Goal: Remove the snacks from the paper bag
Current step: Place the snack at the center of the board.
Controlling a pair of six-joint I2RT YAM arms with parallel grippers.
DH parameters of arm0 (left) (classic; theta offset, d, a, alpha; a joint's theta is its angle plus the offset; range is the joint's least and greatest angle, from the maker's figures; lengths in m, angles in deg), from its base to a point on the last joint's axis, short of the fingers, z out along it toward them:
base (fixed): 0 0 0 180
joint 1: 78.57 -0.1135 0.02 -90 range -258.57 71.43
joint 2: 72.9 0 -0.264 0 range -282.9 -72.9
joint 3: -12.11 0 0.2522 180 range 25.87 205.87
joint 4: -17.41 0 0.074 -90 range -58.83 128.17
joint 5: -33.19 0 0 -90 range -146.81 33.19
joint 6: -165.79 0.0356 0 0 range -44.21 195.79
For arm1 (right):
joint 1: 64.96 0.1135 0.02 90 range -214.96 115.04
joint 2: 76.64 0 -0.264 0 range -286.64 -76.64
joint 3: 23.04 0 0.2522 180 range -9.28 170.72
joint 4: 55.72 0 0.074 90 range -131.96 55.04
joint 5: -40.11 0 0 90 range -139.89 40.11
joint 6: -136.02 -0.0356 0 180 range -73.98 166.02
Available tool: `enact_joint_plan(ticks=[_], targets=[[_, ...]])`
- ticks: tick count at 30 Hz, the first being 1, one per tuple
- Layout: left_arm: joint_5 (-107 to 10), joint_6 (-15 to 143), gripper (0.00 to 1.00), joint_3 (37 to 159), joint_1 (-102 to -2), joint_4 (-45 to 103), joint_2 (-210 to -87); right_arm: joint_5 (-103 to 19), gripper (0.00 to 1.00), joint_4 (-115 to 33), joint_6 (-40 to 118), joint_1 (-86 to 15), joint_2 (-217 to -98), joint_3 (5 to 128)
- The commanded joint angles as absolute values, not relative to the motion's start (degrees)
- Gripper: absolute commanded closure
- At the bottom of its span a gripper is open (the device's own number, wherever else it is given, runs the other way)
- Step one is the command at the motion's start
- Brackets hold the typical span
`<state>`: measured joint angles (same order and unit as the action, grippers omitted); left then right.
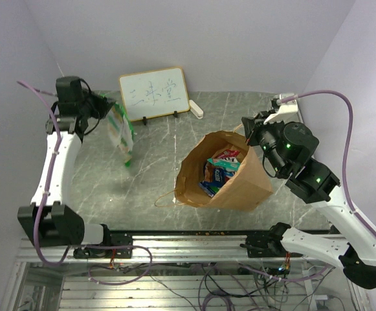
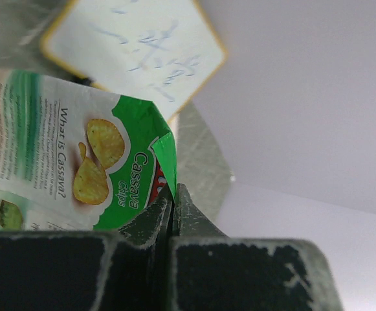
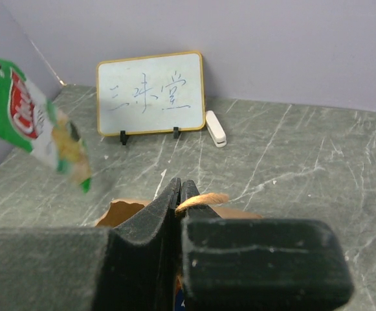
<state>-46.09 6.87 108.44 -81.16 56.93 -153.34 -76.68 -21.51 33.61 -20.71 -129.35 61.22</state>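
The brown paper bag (image 1: pixel 243 184) stands open just right of the middle of the table, its mouth facing up, with several blue and red-pink snack packets (image 1: pixel 221 167) inside. My right gripper (image 1: pixel 251 137) is shut on the bag's twisted paper handle (image 3: pixel 204 200) at the bag's far rim (image 3: pixel 120 210). My left gripper (image 1: pixel 105 105) is shut on the edge of a green and white cassava chips packet (image 2: pixel 77 162), which hangs in the air at the left (image 1: pixel 121 135) and also shows in the right wrist view (image 3: pixel 35 123).
A white framed board with writing (image 1: pixel 154 94) stands at the back of the table, with a small white block (image 1: pixel 196 109) beside it. A loose handle loop (image 1: pixel 165 198) sticks out to the left of the bag. Walls close in on both sides.
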Motion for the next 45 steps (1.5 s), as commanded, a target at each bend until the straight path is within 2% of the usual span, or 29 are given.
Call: enact_joint_plan(ticks=[1, 4, 7, 12, 17, 22, 29, 31, 34, 35, 36, 39, 43, 45], targets=[[-41.3, -1.9, 0.93, 112.9, -81.5, 45.4, -156.3, -76.5, 1.00, -25.8, 34.1, -20.9, -128.9, 63.4], [-42.9, -3.7, 0.93, 108.1, -82.6, 42.0, -155.0, -76.6, 1.00, -25.4, 34.3, -20.9, -128.9, 63.8], [-45.4, -2.6, 0.93, 101.5, -83.1, 44.8, -151.5, -77.2, 1.00, -25.0, 34.3, -20.9, -128.5, 63.8], [-44.9, -4.1, 0.93, 82.7, -83.5, 46.2, -142.0, -78.5, 1.00, -25.5, 35.2, -20.9, -127.8, 62.9], [-49.5, -2.0, 0.93, 70.3, -83.6, 56.4, -130.5, -76.6, 1.00, -27.8, 40.2, -20.9, -128.8, 62.3], [-52.9, -1.0, 0.93, 63.9, -83.5, 65.9, -121.5, -74.0, 1.00, -29.2, 47.9, -20.9, -131.9, 62.9], [-50.3, 1.1, 0.91, 59.2, -83.5, 76.1, -114.5, -64.9, 1.00, -31.9, 59.6, -20.9, -135.3, 62.5], [-49.7, 1.3, 0.76, 58.9, -83.6, 79.9, -112.2, -64.6, 1.00, -32.8, 61.3, -20.9, -135.8, 62.5], [-48.0, 1.6, 0.39, 59.8, -83.6, 84.2, -108.7, -63.8, 1.00, -32.8, 63.6, -20.9, -136.1, 62.7], [-47.8, 2.0, 0.30, 60.7, -83.6, 85.6, -108.0, -63.8, 1.00, -32.7, 64.1, -20.9, -136.0, 62.7], [-47.7, 2.7, 0.27, 61.8, -83.6, 87.0, -107.6, -63.5, 1.00, -32.6, 65.0, -20.9, -135.9, 62.6], [-48.2, 6.5, 0.01, 66.2, -83.5, 89.5, -108.3, -61.7, 1.00, -32.5, 67.8, -20.9, -135.3, 61.8], [-49.3, 15.0, 0.00, 77.4, -83.6, 92.0, -113.6, -61.8, 1.00, -30.1, 67.1, -20.9, -135.2, 63.2], [-45.5, 20.3, 0.01, 80.9, -83.6, 88.6, -116.6, -61.6, 1.00, -29.2, 66.1, -20.9, -134.8, 63.4]])
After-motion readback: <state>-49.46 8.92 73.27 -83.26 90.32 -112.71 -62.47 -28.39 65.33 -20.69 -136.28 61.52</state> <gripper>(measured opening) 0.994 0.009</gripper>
